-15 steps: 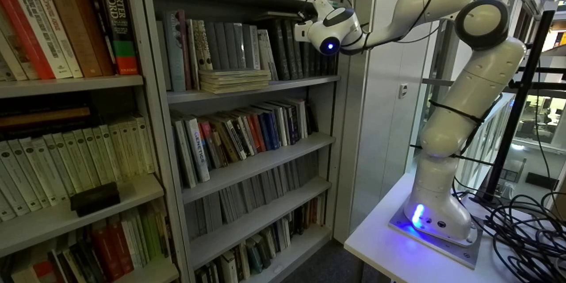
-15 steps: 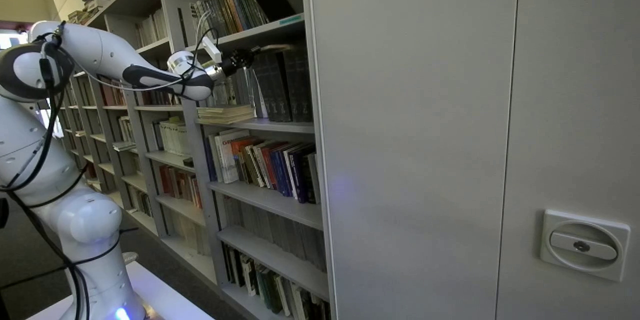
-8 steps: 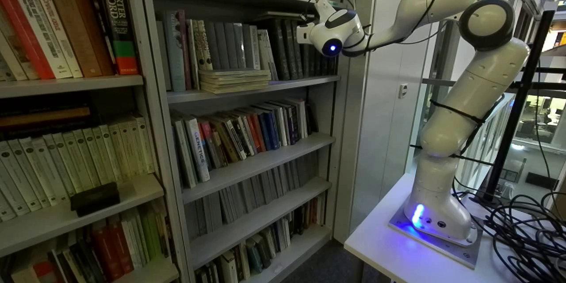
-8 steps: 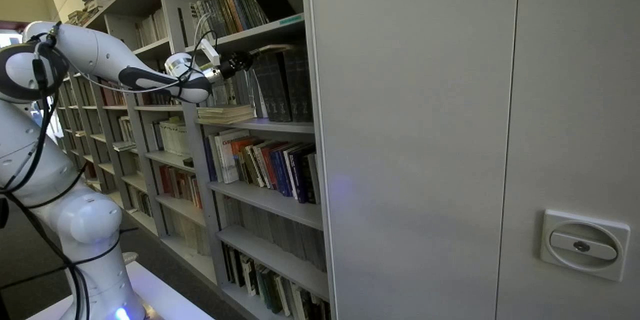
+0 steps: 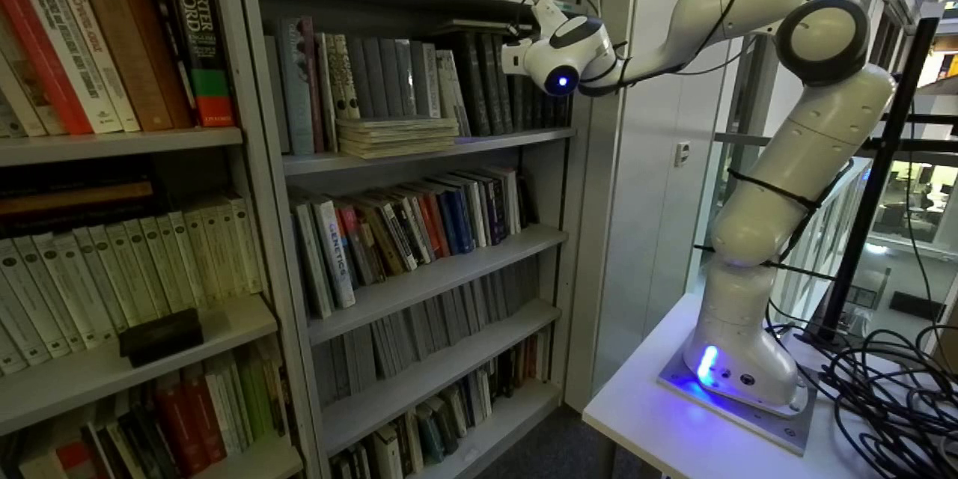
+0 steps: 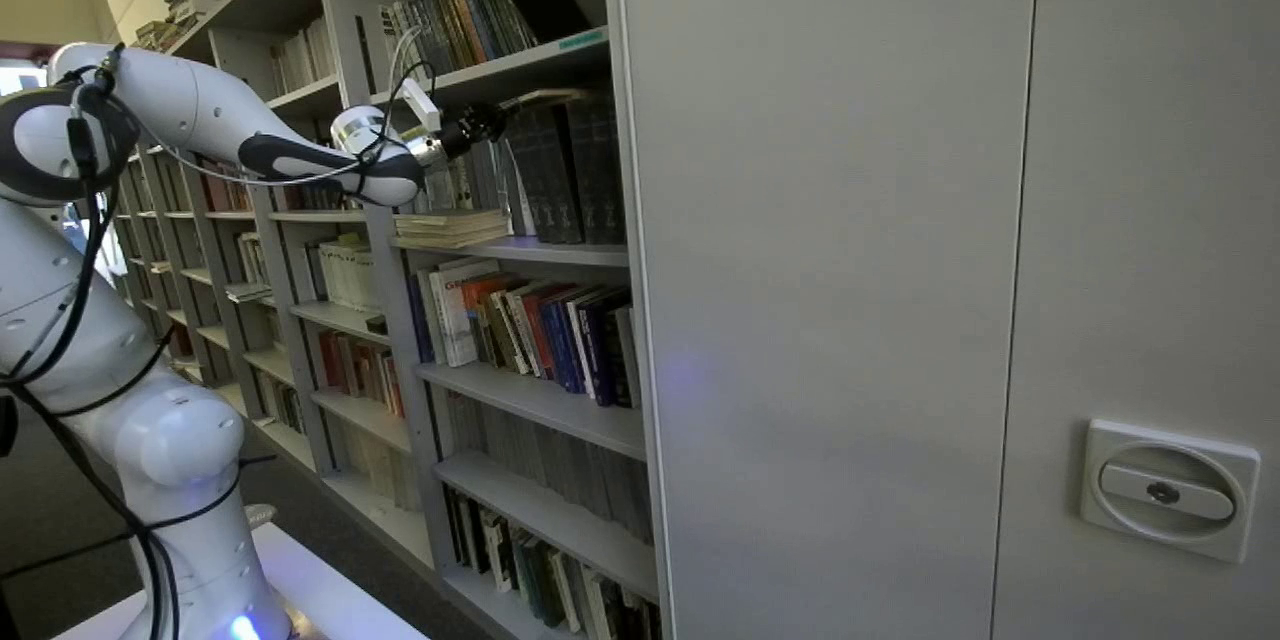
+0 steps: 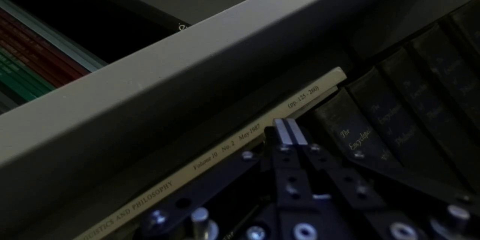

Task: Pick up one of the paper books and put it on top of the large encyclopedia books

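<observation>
One paper book [image 7: 215, 153] flat on top of the encyclopedia volumes [image 7: 393, 120], likely to suit the low gap above.
Clenches the fingers [image 7: 282, 131] on nothing, in front of the encyclopedia volumes, presumably to push that book back rather than grip; cannot tell if touching. Has similar books [image 5: 397, 138] stacked beside the encyclopedia volumes.

The gripper [image 7: 287, 130] has drawn back slightly
</observation>
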Robot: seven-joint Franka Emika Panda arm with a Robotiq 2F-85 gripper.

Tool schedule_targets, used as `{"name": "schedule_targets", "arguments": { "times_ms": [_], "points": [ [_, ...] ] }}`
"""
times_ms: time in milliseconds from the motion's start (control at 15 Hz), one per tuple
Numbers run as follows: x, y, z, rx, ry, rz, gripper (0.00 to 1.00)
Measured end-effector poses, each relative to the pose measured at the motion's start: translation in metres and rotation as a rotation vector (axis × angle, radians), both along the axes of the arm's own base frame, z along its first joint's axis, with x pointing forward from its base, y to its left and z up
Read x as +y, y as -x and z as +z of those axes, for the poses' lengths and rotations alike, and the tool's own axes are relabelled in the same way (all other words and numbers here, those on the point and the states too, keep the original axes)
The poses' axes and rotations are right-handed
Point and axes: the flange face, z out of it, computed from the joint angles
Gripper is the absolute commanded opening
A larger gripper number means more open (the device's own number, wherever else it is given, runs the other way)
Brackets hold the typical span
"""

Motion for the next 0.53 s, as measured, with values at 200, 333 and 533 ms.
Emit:
{"name": "schedule_targets", "arguments": {
  "times_ms": [200,333,533],
  "points": [
    [0.0,-0.002,0.001,-0.001,-0.001,0.0,0.0],
    [0.0,-0.005,0.002,-0.003,-0.001,0.0,0.0],
    [0.001,-0.011,0.005,-0.008,-0.003,0.0,0.0]
  ]
}}
